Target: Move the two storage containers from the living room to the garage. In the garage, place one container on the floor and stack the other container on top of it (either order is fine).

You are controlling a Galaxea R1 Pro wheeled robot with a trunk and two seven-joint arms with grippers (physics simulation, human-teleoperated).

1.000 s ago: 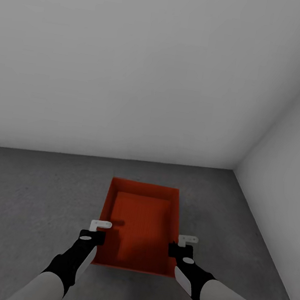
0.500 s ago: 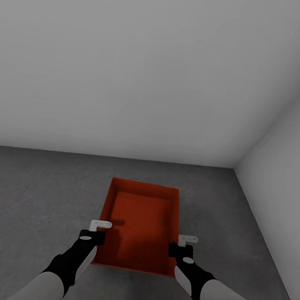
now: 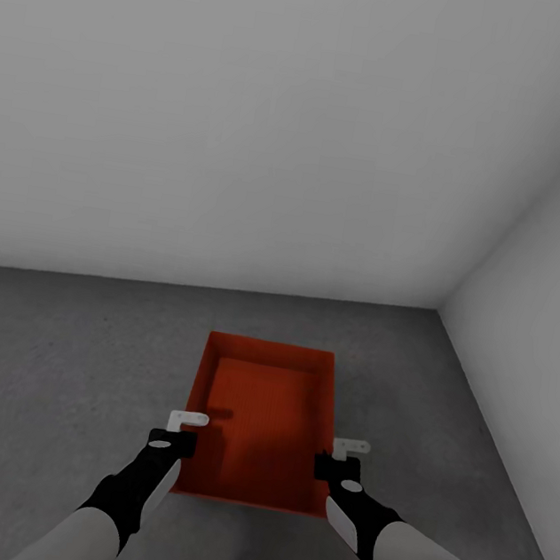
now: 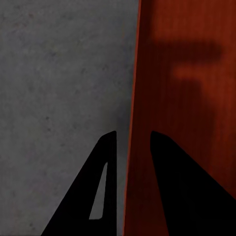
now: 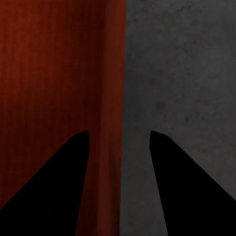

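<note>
Bin (image 3: 261,421) is held above the garage floor (image 3: 53,354) near the corner. Left gripper (image 4: 129,142) is straddling its side wall with jaws slightly apart; right gripper (image 5: 119,140) is spread wide over the opposite wall, probably for a two-handed carry.

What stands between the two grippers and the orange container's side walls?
Nothing visible does. The left gripper straddles one long wall of the orange container, and the right gripper straddles the opposite wall. The container is held above the grey concrete floor.

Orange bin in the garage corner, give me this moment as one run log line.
place: garage floor by white walls | storage container: held above floor, empty | left gripper: straddles left wall, open | right gripper: straddles right wall, open
</note>
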